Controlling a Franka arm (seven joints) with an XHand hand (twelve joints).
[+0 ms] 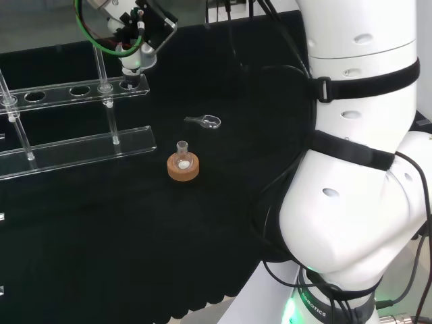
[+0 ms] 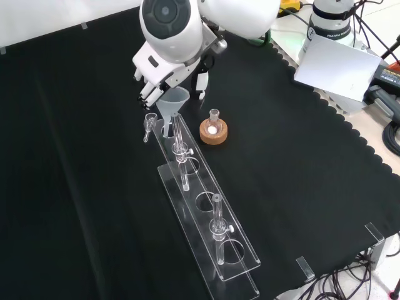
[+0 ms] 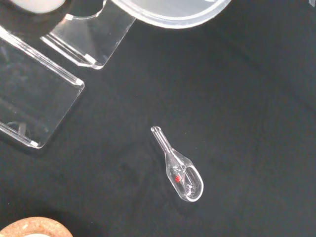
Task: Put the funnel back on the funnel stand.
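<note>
The clear funnel (image 2: 173,102) hangs over the end hole of the clear acrylic funnel stand (image 2: 237,259), and its long stem reaches down to that hole. The black and white hand (image 2: 153,72) is at the cone, fingers on one side and thumb on the other, curled round it. In the head view the hand (image 1: 138,54) sits at the top left, above the funnel (image 1: 132,75) and the stand's right end (image 1: 67,91). The wrist view shows the funnel's rim (image 3: 173,15) close up, beside the stand's plates (image 3: 34,98).
A cork ring (image 1: 183,169) holding a small round flask stands just beyond the stand's end (image 2: 212,130). A small glass scoop (image 1: 206,122) lies on the cloth near it (image 3: 178,170). Two upright glass tubes stand in the rack (image 2: 217,225).
</note>
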